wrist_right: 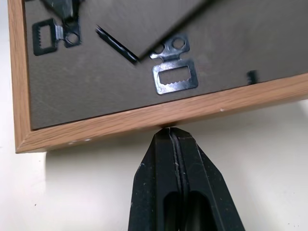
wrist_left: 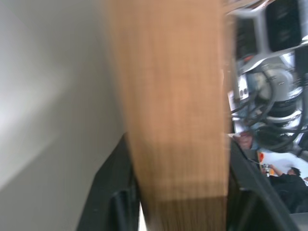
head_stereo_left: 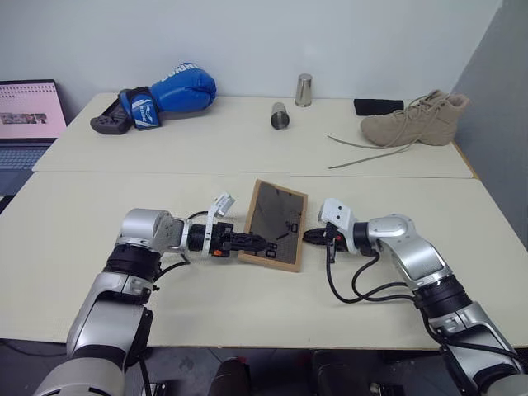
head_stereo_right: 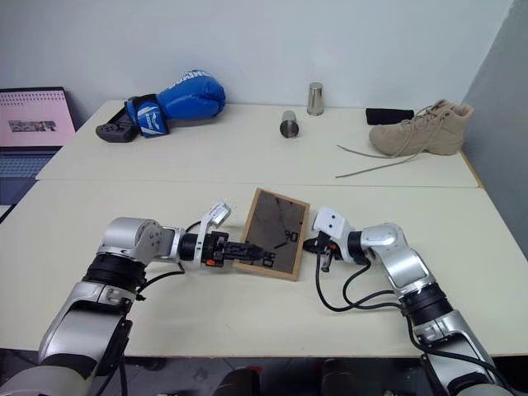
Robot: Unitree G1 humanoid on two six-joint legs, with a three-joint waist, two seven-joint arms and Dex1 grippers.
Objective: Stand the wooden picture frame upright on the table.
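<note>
At this moment your left gripper (head_stereo_left: 247, 242) came in from the left, pointing across toward the right, with its two black fingers (wrist_left: 110, 192) set either side of the left edge of the wooden picture frame (head_stereo_left: 275, 223). The left wrist view showed the wood rim filling the gap between them, so the jaws were partly closed around that edge; whether they had fully clamped or were only bracketing it, you could not tell.

The frame lay near the middle of the table (head_stereo_left: 82, 214), on the near section just in front of the seam, dark grey back up and the picture side down. Its left edge looked slightly raised, though that was hard to confirm. Its long axis ran from the near edge away toward the seam, leaning a little to the right at the far end. The fold-out stand (wrist_right: 144, 19) lay against the back panel, with two small metal hangers (wrist_right: 173, 79) showing beside it.

On the right, your right gripper (wrist_right: 169, 137) had its jaws pressed fully together, holding nothing, with the tip butted against the outer face of the frame's right-hand rim.

Both arms were equally close, one on each long side. The lift probably depended on the left grip, with the right tip acting as a stop.
</note>
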